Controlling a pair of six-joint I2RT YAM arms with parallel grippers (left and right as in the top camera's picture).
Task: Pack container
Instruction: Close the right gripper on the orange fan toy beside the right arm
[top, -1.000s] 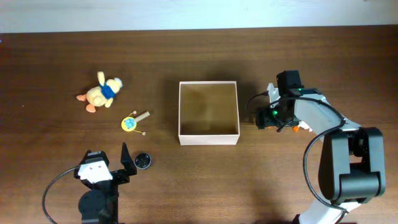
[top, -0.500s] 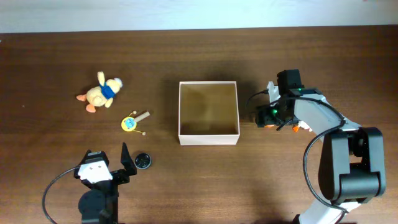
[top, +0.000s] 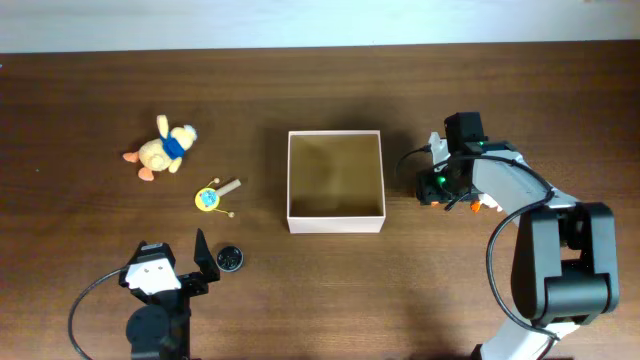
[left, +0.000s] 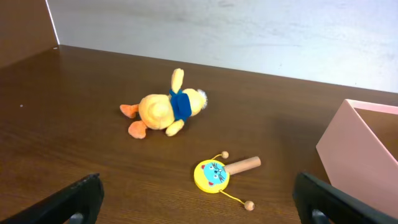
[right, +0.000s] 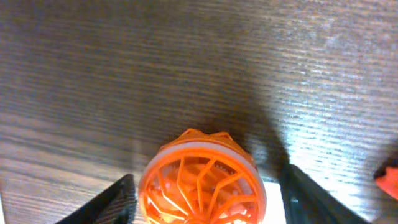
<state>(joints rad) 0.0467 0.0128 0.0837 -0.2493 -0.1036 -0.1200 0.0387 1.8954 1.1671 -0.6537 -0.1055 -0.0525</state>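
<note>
The container (top: 336, 226) is a square open box with whitish walls and a tan inside, standing mid-table with nothing in it; its pink wall shows in the left wrist view (left: 356, 148). My right gripper (top: 432, 191) hangs just right of it, fingers down. In the right wrist view, the right gripper (right: 204, 202) is open and straddles an orange spoked wheel toy (right: 202, 180), with narrow gaps at both sides. My left gripper (top: 171, 252) is open and empty at the front left (left: 199, 208). Before it lie a yellow plush duck (left: 163, 111) and a yellow rattle drum (left: 211, 175).
The duck (top: 163, 150) and the drum (top: 210, 197) lie left of the container. A small black round thing (top: 229, 259) sits beside my left gripper's right finger. A small orange and white thing (top: 487, 205) lies by the right arm. A pale wall borders the table's far edge.
My right gripper has closed partway over the orange wheel beside the container. The left arm and the toys on the left have not moved.
</note>
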